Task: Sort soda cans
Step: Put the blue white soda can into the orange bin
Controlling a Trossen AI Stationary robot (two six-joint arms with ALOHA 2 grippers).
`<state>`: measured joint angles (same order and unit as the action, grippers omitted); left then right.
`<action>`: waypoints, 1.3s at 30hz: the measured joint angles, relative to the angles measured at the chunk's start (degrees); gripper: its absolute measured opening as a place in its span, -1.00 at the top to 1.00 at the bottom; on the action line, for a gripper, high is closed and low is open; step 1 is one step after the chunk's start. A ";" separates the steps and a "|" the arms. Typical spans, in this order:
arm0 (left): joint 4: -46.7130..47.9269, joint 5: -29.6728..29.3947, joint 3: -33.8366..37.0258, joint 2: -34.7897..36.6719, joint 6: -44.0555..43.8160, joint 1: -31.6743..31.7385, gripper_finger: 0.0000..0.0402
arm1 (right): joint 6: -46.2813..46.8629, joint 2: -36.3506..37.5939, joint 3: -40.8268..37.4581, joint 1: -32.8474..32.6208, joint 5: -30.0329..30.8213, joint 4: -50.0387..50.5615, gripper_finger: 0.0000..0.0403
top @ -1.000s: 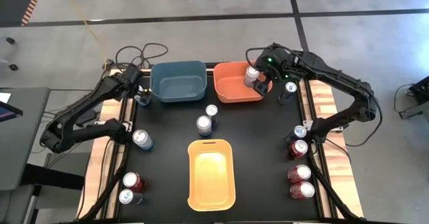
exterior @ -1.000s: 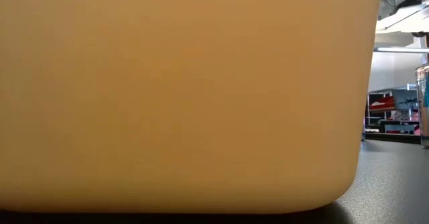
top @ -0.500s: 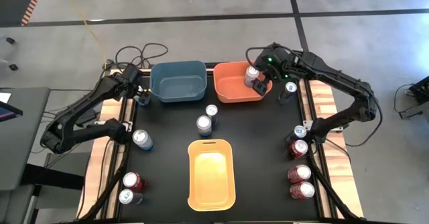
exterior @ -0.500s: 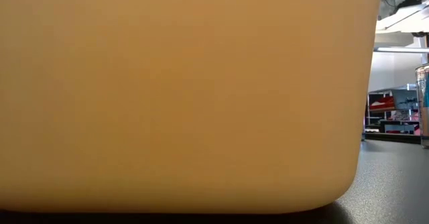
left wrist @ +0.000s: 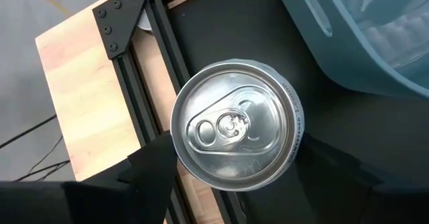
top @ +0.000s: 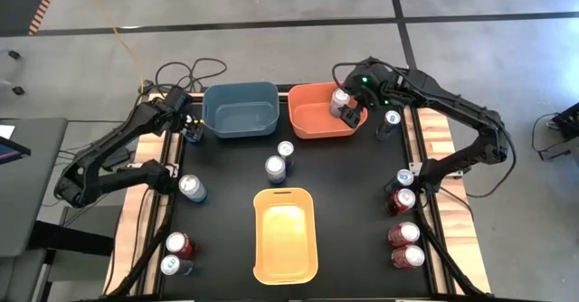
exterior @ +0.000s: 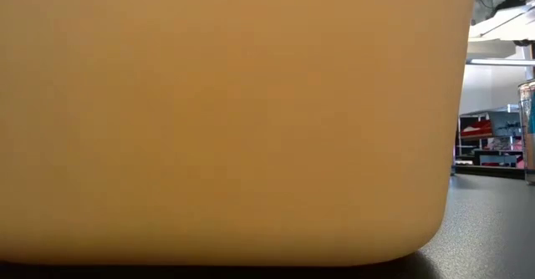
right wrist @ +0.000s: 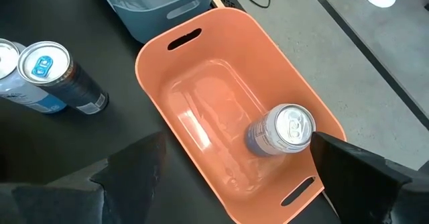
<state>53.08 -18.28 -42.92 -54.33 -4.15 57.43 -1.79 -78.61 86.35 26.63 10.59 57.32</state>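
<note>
Taking the orange bin (top: 318,112) as the landmark: nearest the front edge of the worktop (top: 353,212), well short of that bin, the yellow bin (top: 284,234) lies with its long axis running front to back, bare black surface on either side of it. Red cans (top: 403,234) stand upright along the right edge, more cans (top: 179,245) at the front left. Between yellow and orange bins, two cans (top: 280,159) stand upright, just beside each other. A silver can (right wrist: 280,130) stands in the orange bin near its right wall, tilted slightly, top up. The right hand (right wrist: 234,163) hangs above it, fingers (right wrist: 134,160) apart, not touching it. Left of the orange bin sits the blue bin (top: 240,109); beyond that, at the worktop's left rail, the left hand (left wrist: 231,163) straddles an upright can (left wrist: 236,127), fingers apart.
</note>
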 joint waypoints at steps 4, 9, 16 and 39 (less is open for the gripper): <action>0.36 0.00 -0.16 0.00 -0.17 -0.02 -0.35 | -0.03 0.00 0.00 0.00 0.00 0.05 -0.91; 4.01 0.18 -1.85 -0.04 -0.20 -1.13 -0.34 | -0.03 0.00 0.00 0.00 0.00 0.72 -0.91; 9.11 0.04 -5.52 0.07 -2.85 -5.25 -0.34 | 0.22 -0.02 0.00 -0.12 0.00 2.05 -0.91; 18.61 3.51 -26.25 -0.14 -13.33 -28.23 -0.34 | 4.14 12.26 -22.70 -15.55 -6.66 -32.64 -0.91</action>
<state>71.69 -14.77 -69.16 -54.47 -17.48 29.20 2.34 -66.35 63.65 11.08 3.93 24.68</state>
